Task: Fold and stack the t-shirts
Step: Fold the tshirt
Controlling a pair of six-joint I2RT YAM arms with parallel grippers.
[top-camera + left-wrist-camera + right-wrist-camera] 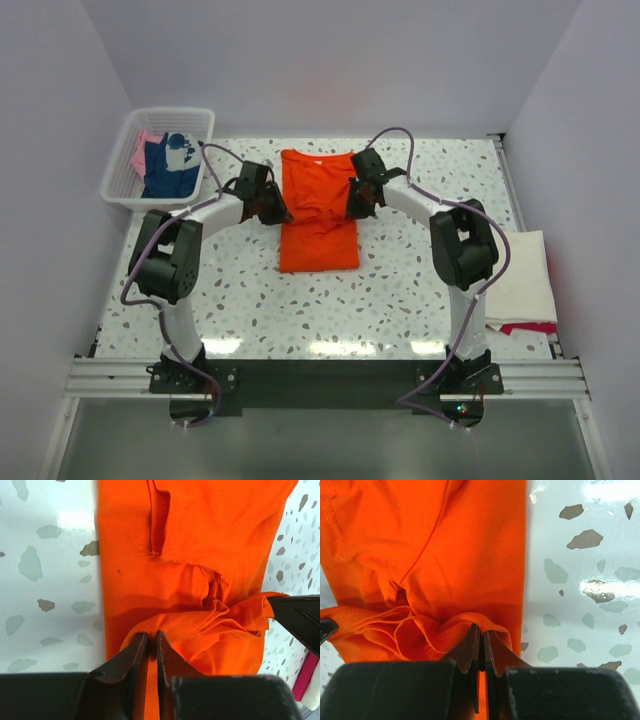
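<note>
Orange t-shirt (318, 238): left end effector (149, 641), right end effector (481, 632) each clamped on side edge.

Speckled white bench (400, 290), glossy, catches glare in patches near the front edge. White mesh basket (118, 180) sits askew at the far-left corner. Aluminium rail (110, 378) runs along the near edge, with a black plate (320, 385) at its middle. Pale walls (330, 60) close in on three sides.

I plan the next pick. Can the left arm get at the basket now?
Probably yes: the basket sits close beside it, nothing between. But the left gripper seems to pinch the orange shirt and must let go first.
</note>
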